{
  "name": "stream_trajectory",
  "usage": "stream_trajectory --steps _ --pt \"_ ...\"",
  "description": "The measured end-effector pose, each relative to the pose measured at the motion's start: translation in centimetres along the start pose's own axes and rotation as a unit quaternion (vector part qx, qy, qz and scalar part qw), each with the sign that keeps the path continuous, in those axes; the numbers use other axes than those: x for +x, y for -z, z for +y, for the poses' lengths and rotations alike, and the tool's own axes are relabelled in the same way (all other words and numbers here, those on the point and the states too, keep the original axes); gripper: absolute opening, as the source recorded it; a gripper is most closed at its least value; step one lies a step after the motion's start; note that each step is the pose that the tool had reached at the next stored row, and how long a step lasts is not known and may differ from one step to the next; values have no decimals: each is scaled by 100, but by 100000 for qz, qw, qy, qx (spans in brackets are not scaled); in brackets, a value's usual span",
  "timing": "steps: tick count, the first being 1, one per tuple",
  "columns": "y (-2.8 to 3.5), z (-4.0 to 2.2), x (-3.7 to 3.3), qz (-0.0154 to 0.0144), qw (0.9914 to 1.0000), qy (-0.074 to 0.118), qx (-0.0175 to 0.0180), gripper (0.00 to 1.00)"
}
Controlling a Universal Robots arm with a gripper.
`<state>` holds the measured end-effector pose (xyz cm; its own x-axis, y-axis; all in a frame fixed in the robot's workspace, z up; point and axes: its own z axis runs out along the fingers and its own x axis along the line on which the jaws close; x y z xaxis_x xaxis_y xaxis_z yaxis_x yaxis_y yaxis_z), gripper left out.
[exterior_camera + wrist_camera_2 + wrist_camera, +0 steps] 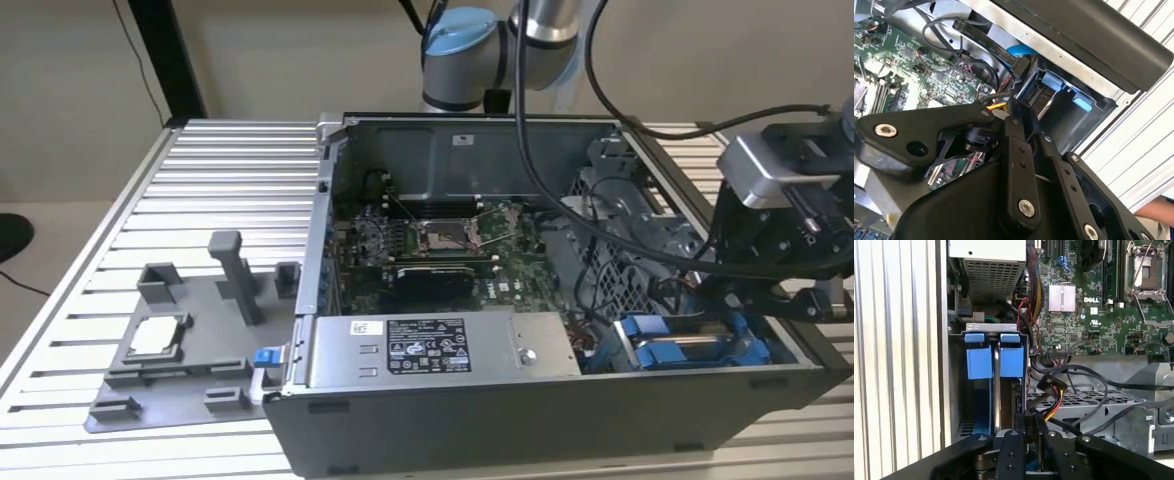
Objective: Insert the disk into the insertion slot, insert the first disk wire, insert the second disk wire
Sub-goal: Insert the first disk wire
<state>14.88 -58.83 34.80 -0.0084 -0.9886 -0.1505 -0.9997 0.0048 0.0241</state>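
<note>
Blue disk bracket point(979, 364), green motherboard point(1094, 315), black claw point(1032, 422), yellow-red-black disk wire point(1055, 408)

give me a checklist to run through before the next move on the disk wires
1. Disk seated in the insertion slot: ok, its blue bracket sits inside it.
2. Gripper at the slot: ok, right beside it.
3. Yellow-and-red wire plugged in: cannot tell, its lower end runs behind the gripper.
4. Black cables clear of the gripper: not ok, they loop close by.
5. People clear: not ok, a person's arm shows close by in the second wrist view.
</note>
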Motion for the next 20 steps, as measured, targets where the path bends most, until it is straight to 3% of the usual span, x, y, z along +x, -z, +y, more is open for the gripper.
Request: stream_trajectory --steps 12,20 --pt "-49 -50 47 2 100000 183 -29 0" --pt "-68 -51 50 -43 99981 -1919 290 0"
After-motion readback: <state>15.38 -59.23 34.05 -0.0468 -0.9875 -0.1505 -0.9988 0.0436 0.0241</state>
